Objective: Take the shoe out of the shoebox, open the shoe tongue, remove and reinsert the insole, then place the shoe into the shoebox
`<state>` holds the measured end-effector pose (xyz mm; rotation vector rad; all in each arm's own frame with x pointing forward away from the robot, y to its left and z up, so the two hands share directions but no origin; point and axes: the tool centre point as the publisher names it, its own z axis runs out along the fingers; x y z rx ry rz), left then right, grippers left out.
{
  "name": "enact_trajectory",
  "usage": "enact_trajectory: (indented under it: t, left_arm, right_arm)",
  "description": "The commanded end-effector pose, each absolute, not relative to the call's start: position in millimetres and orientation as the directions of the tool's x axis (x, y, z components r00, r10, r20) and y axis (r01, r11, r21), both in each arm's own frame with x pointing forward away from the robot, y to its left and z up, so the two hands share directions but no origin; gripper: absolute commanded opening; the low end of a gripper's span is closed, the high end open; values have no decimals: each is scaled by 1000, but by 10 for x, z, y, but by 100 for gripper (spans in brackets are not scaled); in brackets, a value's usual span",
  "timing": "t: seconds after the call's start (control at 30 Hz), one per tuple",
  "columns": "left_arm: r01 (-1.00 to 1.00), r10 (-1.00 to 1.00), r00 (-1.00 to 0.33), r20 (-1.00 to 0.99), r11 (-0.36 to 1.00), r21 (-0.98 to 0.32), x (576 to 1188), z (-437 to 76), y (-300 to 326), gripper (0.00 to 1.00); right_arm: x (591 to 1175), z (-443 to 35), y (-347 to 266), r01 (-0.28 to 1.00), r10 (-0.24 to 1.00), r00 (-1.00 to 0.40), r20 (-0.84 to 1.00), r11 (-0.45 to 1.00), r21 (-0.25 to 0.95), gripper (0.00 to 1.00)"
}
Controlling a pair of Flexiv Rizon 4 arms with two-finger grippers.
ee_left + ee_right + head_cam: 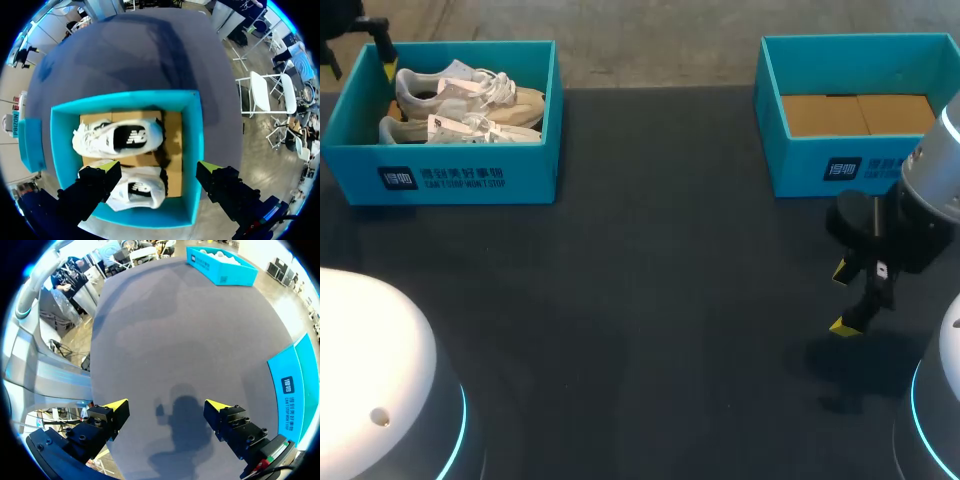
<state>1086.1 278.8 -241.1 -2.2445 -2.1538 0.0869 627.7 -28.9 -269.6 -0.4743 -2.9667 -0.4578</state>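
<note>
Cream-white shoes (505, 97), seemingly with paper tags (452, 89), lie in the teal shoebox (530, 176).

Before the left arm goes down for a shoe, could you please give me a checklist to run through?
1. Left end effector open: ok.
2. It hangs above the shoebox: ok.
3. Both shoes lie inside, openings up: ok.
4. Both fingers inside the box walls: not ok; one seems to line up over or past the wall.
5. Right end effector open, over bare table, away from the shoebox: ok.
6. Laces loose enough for the tongue: cannot tell.
</note>
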Motion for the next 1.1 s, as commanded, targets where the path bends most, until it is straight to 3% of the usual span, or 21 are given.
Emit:
enact_trajectory:
  t: [0.03,0.5,1.1]
  left_arm:
    - [997,999,51,-5,-51,58,10556,-2472,2769,100]
    - [997,997,51,61,-55,57,10350,-2819,2767,100]
    - [998,997,21,75,-25,52,10592,-3099,2709,100]
  right_arm:
    - [6262,-2703,-289,320,290,-946,144,906,277,100]
    - [6262,-2703,-289,320,290,-946,144,906,277,100]
    - [6262,-2703,-289,320,290,-946,144,906,277,100]
